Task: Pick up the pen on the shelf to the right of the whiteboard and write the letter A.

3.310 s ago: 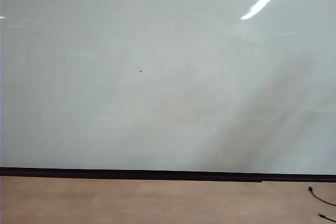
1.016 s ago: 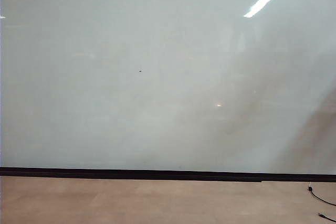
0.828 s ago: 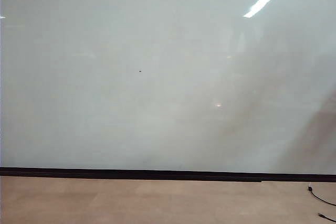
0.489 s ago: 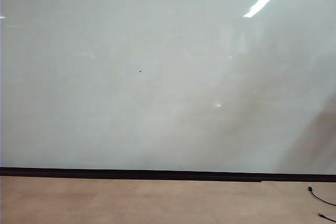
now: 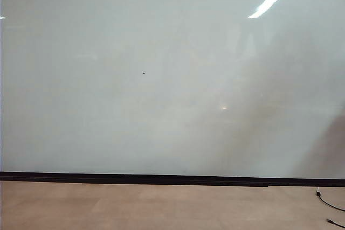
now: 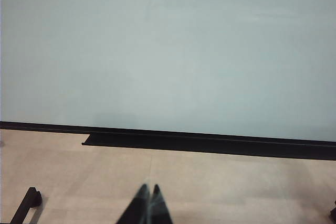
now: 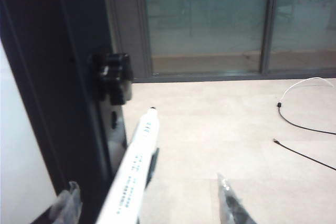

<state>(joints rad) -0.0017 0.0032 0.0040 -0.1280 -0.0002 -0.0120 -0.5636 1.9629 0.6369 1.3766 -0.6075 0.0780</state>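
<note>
Right gripper [image 7: 147, 203]: nearest the right wrist camera, fingers spread wide and holding nothing; one pale fingertip [image 7: 67, 199] shows at one side, one dark fingertip [image 7: 231, 203] at the other.
Pen [image 7: 135, 167]: a slim white marker with fine black print along the barrel and a dark tip — it lies in the gap between the two fingers, closer to the left one, and neither finger can be seen touching it. Its tip points away from the camera; its near end runs out of the picture.
Shelf [image 7: 152, 165]: only a dark sliver shows under the pen, beside the black frame [image 7: 58, 77] of the board; a black knob [image 7: 113, 76] sits on that frame.
Left gripper [image 6: 148, 207]: low over the tan floor [image 6: 210, 182], in front of the board; its two dark fingertips meet at a point — clenched, nothing between them.
Whiteboard [image 5: 161, 68]: beyond both grippers, pale and glossy, filling the exterior view, a black strip [image 5: 135, 178] along its bottom edge; a tiny dark speck [image 5: 144, 72] left of centre, a light streak reflected at upper right.
Farthest: glass doors [image 7: 210, 19] past the floor and a loose cable [image 7: 302, 127].
</note>
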